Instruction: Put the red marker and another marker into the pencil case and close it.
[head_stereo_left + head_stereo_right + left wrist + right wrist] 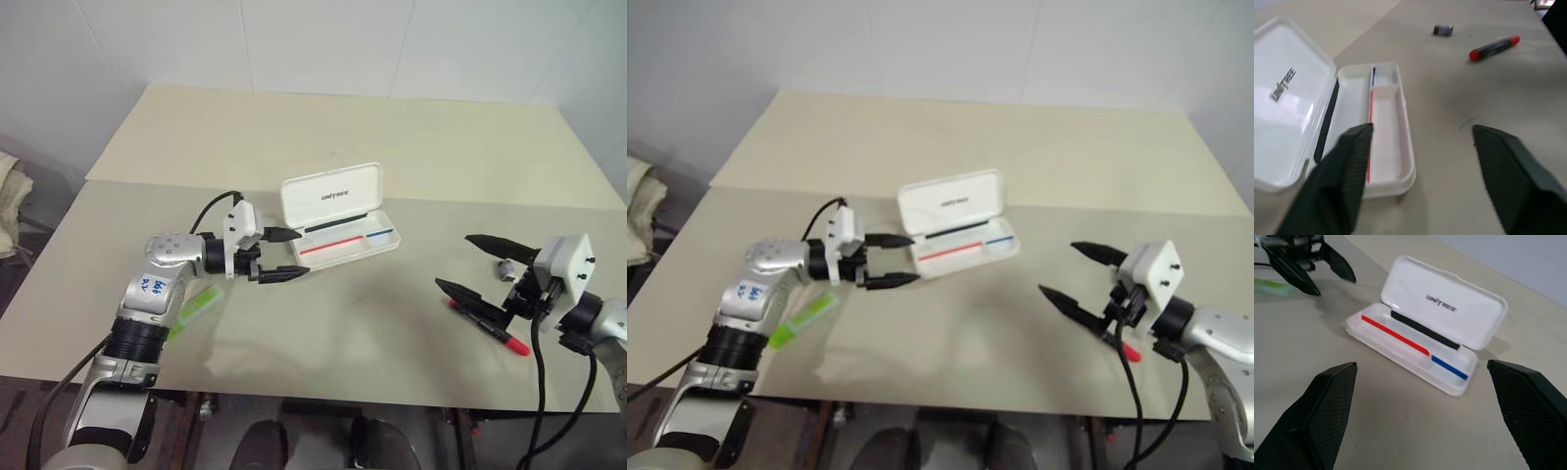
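Fingers spread on both grippers, nothing held. Left gripper [282,255] at centre-left, just beside the open pencil case [343,223]. Green highlighter [193,311] lies lower left under that arm. Case at centre, lid up. Right gripper [472,262] at right, over the red marker [495,332] on the table [372,333].

Silver arms, white wrist boxes, black cables (blue scribbles, left forearm [154,287]).

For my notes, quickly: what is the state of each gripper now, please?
Left gripper: open, holding nothing, beside the open pencil case.
Right gripper: open wide, holding nothing, above the red marker.
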Motion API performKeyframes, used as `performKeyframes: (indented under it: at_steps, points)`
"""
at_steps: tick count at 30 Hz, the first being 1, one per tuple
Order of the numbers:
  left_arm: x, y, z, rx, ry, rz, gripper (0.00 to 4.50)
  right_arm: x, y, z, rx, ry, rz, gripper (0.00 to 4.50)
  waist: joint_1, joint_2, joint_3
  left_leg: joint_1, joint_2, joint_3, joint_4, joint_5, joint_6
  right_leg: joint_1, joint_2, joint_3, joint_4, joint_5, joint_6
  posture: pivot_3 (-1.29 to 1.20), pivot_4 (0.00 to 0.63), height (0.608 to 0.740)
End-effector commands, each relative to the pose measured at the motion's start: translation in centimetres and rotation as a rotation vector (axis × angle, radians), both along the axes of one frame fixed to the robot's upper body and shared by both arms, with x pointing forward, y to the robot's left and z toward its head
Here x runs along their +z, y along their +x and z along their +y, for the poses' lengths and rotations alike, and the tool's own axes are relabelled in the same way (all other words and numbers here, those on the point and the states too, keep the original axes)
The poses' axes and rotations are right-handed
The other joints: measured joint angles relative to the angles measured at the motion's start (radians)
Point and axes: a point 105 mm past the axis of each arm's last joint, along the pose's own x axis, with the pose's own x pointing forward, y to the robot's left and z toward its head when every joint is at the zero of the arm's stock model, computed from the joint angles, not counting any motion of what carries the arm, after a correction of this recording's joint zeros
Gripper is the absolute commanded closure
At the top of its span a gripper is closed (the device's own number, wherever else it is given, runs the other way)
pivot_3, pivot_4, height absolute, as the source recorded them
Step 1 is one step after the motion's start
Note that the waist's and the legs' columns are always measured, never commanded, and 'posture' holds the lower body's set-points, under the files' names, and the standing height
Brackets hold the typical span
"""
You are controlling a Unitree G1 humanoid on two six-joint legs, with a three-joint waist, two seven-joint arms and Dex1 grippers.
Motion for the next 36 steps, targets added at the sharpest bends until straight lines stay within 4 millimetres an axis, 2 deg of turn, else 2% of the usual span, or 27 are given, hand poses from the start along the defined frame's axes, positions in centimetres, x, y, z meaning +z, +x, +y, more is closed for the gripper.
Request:
performKeyframes:
  at_steps: [1, 4, 8, 14, 17, 24, 35, 36]
  points:
    - [-0.4, -0.3, -0.8, -0.011, 0.024, -0.006, 2.01, 1.1, 0.0, 1.4, 0.037, 0.000, -0.061, 0.00, 0.002, 0.000, 0.000, 0.000, 0.000, 0.000, 0.000, 0.000, 0.000, 0.000, 0.000, 0.000, 0.000, 0.000, 0.000, 0.00, 0.150, 0.740]
    - [-1.4, -0.4, -2.7, -0.018, 0.054, 0.014, 2.01, 0.9, 0.2, 1.6, 0.061, 0.001, -0.053, 0.00, 0.007, 0.000, 0.000, 0.000, -0.001, 0.000, 0.000, 0.000, 0.000, 0.000, 0.000, 0.000, 0.000, 0.000, 0.000, 0.00, 0.150, 0.740]
    - [-1.9, 0.3, -4.0, 0.012, 0.079, 0.024, 2.01, 0.6, 0.3, 2.2, 0.076, 0.011, -0.048, 0.00, 0.003, 0.000, 0.000, -0.001, -0.001, 0.000, 0.000, 0.000, 0.000, 0.000, 0.000, -0.001, 0.000, 0.000, 0.000, 0.00, 0.150, 0.740]
    - [-2.3, 1.8, -5.1, 0.088, 0.123, 0.009, 2.01, 0.4, 0.4, 2.9, 0.088, 0.035, -0.062, 0.00, 0.005, 0.000, 0.000, 0.000, -0.001, 0.000, 0.000, 0.000, 0.001, 0.000, 0.000, -0.001, 0.000, 0.000, 0.001, 0.00, 0.150, 0.740]
    - [-2.3, 2.0, -5.5, 0.087, 0.150, 0.000, 2.01, 0.3, 0.0, 3.6, 0.098, 0.048, -0.066, 0.00, 0.001, -0.001, 0.000, 0.000, -0.001, 0.000, 0.001, 0.000, 0.001, 0.000, 0.000, 0.000, 0.000, 0.001, 0.001, 0.00, 0.150, 0.740]
    - [-2.9, 1.8, -5.0, 0.050, 0.255, 0.032, 2.01, -0.3, -0.7, 4.0, 0.133, 0.035, -0.024, 0.00, 0.002, -0.001, 0.000, -0.001, -0.001, 0.000, 0.000, 0.000, 0.001, 0.000, 0.000, -0.001, 0.000, 0.001, 0.001, 0.00, 0.150, 0.740]
    - [-4.4, 2.6, -4.4, 0.056, 0.424, 0.088, 2.01, -0.1, -1.5, 2.1, 0.176, -0.073, 0.023, 0.00, 0.000, -0.001, 0.000, 0.000, -0.001, 0.000, 0.000, 0.000, 0.001, 0.000, 0.000, 0.000, 0.000, 0.001, 0.001, 0.00, 0.150, 0.740]
    - [-4.7, 2.5, -4.4, 0.049, 0.438, 0.097, 2.18, 0.0, -1.5, 2.0, 0.176, -0.077, 0.022, 0.00, 0.000, -0.001, 0.000, 0.000, -0.001, 0.000, 0.000, 0.000, 0.001, 0.000, 0.000, 0.000, 0.000, 0.001, 0.001, 0.00, 0.150, 0.740]
